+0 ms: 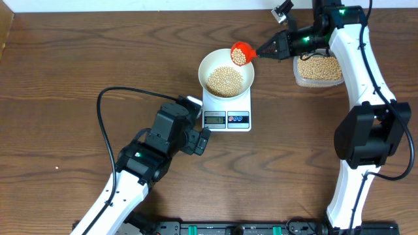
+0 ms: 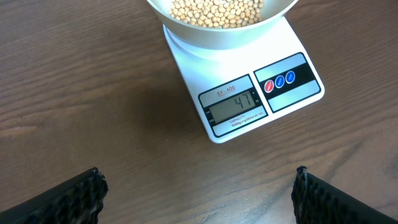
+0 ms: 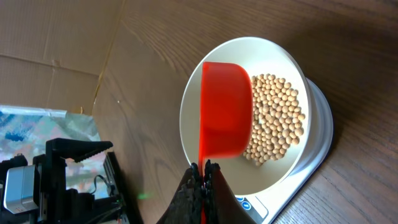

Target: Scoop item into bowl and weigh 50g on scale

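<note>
- Beans lie in the bowl, beneath the red scoop.
- Right gripper clamps the scoop's handle; left gripper stands wide open, empty.

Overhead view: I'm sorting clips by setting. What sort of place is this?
Probably a robotics lab bench, not a kitchen: two robot arms work at a wooden table, a white digital scale carries a bowl of soybean-like beans, and cardboard lies beyond the table edge.

My left arm, right arm: white shells, black joints | green lights | black cable left of scale
</note>
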`<state>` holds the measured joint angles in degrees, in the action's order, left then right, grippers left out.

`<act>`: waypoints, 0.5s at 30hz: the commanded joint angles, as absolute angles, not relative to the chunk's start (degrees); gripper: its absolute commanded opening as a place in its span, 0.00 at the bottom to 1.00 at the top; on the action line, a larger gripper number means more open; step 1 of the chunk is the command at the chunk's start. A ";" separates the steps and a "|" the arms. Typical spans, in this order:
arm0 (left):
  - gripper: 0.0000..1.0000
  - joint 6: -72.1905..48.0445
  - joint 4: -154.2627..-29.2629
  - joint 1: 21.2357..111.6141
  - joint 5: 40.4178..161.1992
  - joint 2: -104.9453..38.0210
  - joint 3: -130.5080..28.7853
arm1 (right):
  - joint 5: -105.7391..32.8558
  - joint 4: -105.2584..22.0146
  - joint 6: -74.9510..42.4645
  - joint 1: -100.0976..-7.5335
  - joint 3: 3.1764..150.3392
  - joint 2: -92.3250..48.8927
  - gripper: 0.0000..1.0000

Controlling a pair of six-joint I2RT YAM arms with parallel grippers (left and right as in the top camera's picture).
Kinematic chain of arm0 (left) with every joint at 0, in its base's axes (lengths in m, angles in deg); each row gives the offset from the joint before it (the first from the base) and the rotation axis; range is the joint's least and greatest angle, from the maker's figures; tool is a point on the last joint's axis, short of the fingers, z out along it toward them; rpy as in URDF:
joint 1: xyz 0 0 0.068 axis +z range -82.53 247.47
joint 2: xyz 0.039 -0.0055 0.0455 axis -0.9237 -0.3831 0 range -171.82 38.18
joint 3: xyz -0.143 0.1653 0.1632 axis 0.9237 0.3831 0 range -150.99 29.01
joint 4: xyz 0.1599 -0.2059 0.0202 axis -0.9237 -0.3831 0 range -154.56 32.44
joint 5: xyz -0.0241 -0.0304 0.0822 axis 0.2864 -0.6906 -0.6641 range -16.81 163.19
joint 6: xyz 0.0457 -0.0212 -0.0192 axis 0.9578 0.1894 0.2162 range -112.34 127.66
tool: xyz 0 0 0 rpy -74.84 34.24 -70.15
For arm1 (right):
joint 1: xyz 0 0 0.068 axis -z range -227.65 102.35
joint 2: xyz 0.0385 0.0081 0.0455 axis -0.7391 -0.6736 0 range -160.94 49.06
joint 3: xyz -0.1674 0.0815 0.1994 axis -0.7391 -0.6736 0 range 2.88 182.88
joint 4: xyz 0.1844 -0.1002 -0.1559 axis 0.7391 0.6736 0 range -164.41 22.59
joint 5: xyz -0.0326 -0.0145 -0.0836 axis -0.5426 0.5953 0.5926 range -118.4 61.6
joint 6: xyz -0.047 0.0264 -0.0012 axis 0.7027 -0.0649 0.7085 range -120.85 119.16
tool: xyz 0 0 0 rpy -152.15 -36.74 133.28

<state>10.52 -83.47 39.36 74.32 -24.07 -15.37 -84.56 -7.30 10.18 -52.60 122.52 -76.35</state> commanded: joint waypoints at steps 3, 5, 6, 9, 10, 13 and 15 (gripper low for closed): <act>0.97 10.84 -83.64 39.60 74.03 -24.29 -16.00 | -83.55 -6.90 11.60 -53.54 123.94 -74.03 0.01; 0.97 10.84 -83.64 39.60 74.01 -24.29 -15.98 | -81.28 -6.68 12.08 -54.37 123.94 -74.03 0.01; 0.97 10.84 -83.64 39.60 74.01 -24.29 -15.98 | -79.95 -6.64 12.11 -54.94 123.94 -74.03 0.01; 0.97 10.84 -83.64 39.60 74.01 -24.29 -16.00 | -76.45 -6.44 12.11 -56.49 123.94 -74.03 0.01; 0.97 10.84 -83.64 39.60 74.01 -24.29 -15.98 | -75.55 -6.47 12.11 -56.97 123.94 -74.03 0.01; 0.97 10.84 -83.64 39.60 74.03 -24.29 -16.00 | -73.15 -6.51 12.13 -58.39 123.94 -74.03 0.01; 0.97 10.84 -83.64 39.60 74.01 -24.29 -16.00 | -71.69 -6.49 12.13 -58.88 123.94 -74.03 0.01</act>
